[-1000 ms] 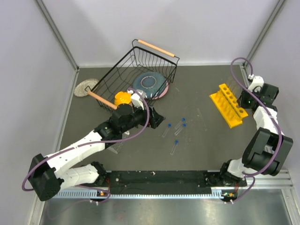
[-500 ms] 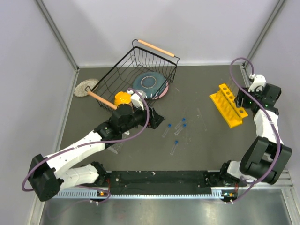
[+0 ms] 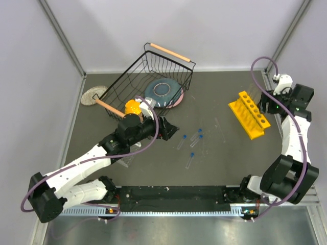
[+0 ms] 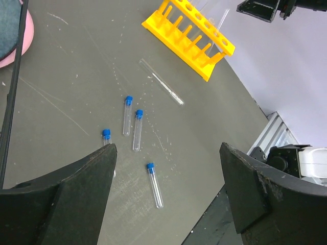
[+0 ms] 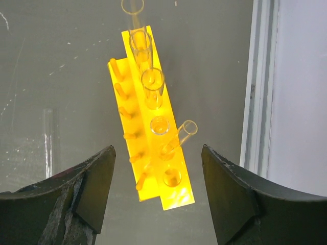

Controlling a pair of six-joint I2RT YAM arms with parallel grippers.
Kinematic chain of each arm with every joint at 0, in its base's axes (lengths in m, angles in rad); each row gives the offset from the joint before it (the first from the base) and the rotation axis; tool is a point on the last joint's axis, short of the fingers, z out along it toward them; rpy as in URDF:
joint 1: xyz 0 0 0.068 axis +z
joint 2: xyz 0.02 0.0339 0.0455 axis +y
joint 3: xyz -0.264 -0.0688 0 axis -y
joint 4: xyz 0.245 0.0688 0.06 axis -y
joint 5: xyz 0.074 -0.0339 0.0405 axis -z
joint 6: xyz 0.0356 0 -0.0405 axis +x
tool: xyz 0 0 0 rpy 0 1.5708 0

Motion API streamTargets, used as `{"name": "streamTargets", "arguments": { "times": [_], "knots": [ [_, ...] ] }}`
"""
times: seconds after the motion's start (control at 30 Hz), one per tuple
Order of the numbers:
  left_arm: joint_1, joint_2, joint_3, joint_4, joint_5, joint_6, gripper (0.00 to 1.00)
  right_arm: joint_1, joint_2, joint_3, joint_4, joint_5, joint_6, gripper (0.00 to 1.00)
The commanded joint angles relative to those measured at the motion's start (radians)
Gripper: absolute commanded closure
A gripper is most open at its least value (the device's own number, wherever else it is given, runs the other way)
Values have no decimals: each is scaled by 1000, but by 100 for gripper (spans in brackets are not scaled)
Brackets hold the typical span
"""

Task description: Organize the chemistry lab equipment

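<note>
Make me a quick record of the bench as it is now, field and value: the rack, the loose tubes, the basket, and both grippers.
Yellow rack: far right, glass tubes standing in it, one tilted
Blue-capped tubes: four, lying loose in the middle
Loose glass tube: lying flat between the capped tubes and the rack
Wire basket: back left
Left gripper: jaws open, nothing between them, above the capped tubes
Right gripper: jaws open, nothing held, above the rack

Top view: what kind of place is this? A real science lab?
Probably a robot practice booth, not a real lab. Plain walls box in one table, the left arm and right arm are bolted at its edge, and tubes share it with a dish basket.
</note>
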Motion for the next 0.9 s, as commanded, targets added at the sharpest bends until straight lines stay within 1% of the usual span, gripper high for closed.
{"name": "streamTargets", "arguments": {
  "times": [0.0,0.1,0.27,0.37,0.5,0.57,0.63,0.7,0.87],
  "knots": [
    [3,-38,-3,38,0,-6,13,-6,55,139,-109,-39,-63,31],
    [3,-38,-6,41,-2,-6,12,-14,109,221,-176,-53,-76,31],
    [3,-29,-3,43,3,3,12,-15,171,267,-228,-67,-95,32],
    [3,-30,-3,38,3,5,13,-27,213,288,-244,-56,-61,32],
    [5,-30,-8,35,3,6,12,-64,313,345,-280,-103,-18,34],
    [5,-29,-6,32,3,10,12,-67,356,363,-288,-100,-1,35],
    [6,-27,-3,32,1,10,12,-67,382,394,-297,-106,17,38],
    [8,-21,0,33,6,10,12,-67,416,419,-313,-114,31,44],
    [9,-9,8,36,11,6,12,-67,448,433,-319,-131,42,54]
  ]
}}
